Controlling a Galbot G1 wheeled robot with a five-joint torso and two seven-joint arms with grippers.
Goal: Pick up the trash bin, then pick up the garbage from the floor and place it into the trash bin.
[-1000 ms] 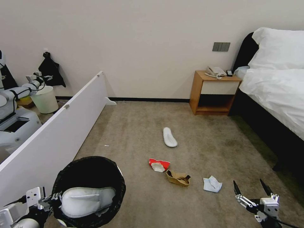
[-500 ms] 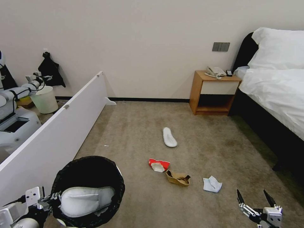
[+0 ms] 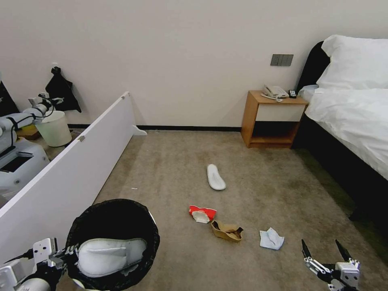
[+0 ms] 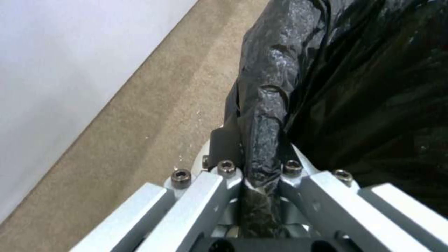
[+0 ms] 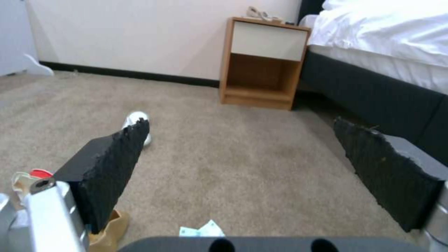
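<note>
A hotel-style bedroom with beige carpet. At the lower left of the head view, the robot's left claw [image 3: 66, 254] is clamped on the rim of the trash bin [image 3: 113, 242], a round white bin lined with a black bag. The left wrist view shows the two fingers pinching the bag-covered rim [image 4: 264, 154] between them. One white slipper [image 3: 109, 256] already lies inside the bin.

The right claw [image 3: 325, 252] hangs low at the lower right, fingers spread wide and holding nothing. Its black ridged pads [image 5: 117, 168] frame the carpet in the right wrist view.

The remaining garbage lies on the carpet ahead. A crumpled white tissue [image 3: 271, 239] sits nearest the right claw. Just to its left is a brown paper scrap [image 3: 227, 231], and beside that a red-white crushed carton [image 3: 202, 213]. A second white slipper [image 3: 216, 177] lies farther off, toward a wooden nightstand [image 3: 273, 119] that stands next to the bed [image 3: 351, 113].

All these pieces look light. The tissue is soft and would likely squash flat, so pinching its raised peak seems best. The paper scrap stands open and may crumple; its upright edge offers a hold. The carton looks stiffer, best taken across its flattened body. The slipper is floppy and thin, probably easiest to grip across the narrow middle of its sole.
</note>
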